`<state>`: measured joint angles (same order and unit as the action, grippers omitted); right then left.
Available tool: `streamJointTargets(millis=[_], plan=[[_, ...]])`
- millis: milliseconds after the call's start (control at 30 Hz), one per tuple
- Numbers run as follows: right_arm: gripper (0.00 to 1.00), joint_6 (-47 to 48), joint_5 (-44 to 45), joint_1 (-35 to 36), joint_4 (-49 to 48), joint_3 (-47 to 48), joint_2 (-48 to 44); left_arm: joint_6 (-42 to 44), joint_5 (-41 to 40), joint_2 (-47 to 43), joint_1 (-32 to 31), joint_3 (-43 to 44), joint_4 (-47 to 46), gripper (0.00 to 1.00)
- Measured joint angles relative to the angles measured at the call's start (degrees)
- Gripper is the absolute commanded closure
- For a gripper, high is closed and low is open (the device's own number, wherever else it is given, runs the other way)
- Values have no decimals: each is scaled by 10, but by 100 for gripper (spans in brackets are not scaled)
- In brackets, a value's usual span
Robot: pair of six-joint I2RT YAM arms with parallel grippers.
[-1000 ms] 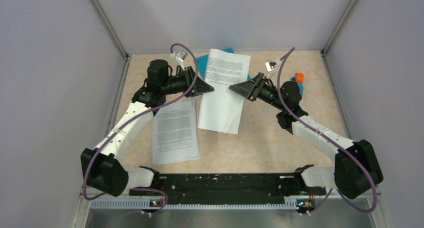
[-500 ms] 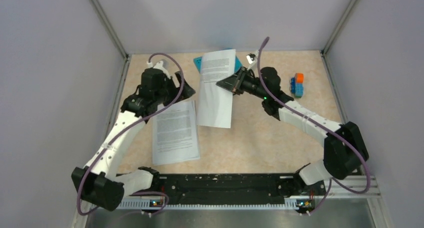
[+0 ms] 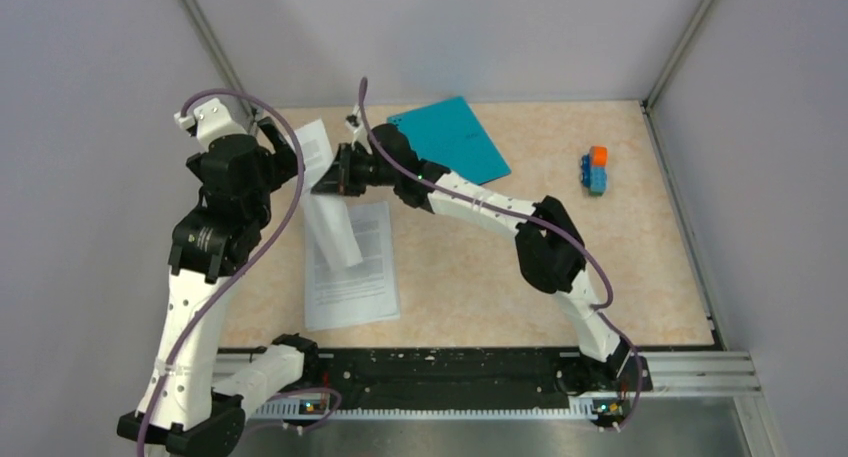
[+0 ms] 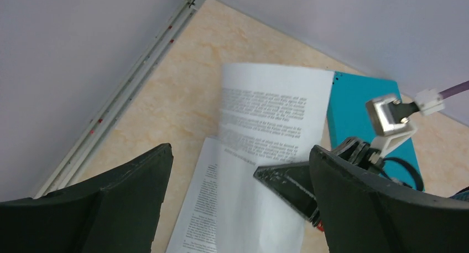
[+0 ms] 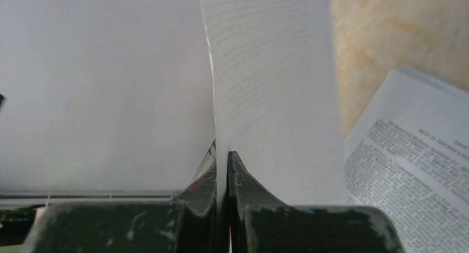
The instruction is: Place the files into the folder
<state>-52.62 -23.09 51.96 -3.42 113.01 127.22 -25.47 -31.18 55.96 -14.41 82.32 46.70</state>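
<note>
One of the files, a white printed sheet, hangs on edge in the air at the back left, and my right gripper is shut on its side edge. The right wrist view shows both jaws pinched on this sheet. My left gripper stands open and empty a little to the left of the held sheet. Another sheet lies flat on the table below. The teal folder lies closed and flat at the back centre.
An orange-and-blue toy block stack stands at the back right. The right arm stretches across the table middle towards the left. The left wall and its metal rail run close behind the left gripper.
The right gripper shut on the sheet and carried it left, off the folder. The left gripper let go, opened wide and drew back up and to the left.
</note>
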Motion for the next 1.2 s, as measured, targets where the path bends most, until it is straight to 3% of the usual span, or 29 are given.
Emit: streamJointTargets(millis=[200,467,1200], plan=[[100,-6,-16,6,12,-36,5,10,-4,6,12,-1,5,3],[100,16,17,-39,41,-158,13,3,55,41,20,-94,-6,5],[100,20,60,-14,23,-216,22,-10,123,68,24,-128,-32,6]])
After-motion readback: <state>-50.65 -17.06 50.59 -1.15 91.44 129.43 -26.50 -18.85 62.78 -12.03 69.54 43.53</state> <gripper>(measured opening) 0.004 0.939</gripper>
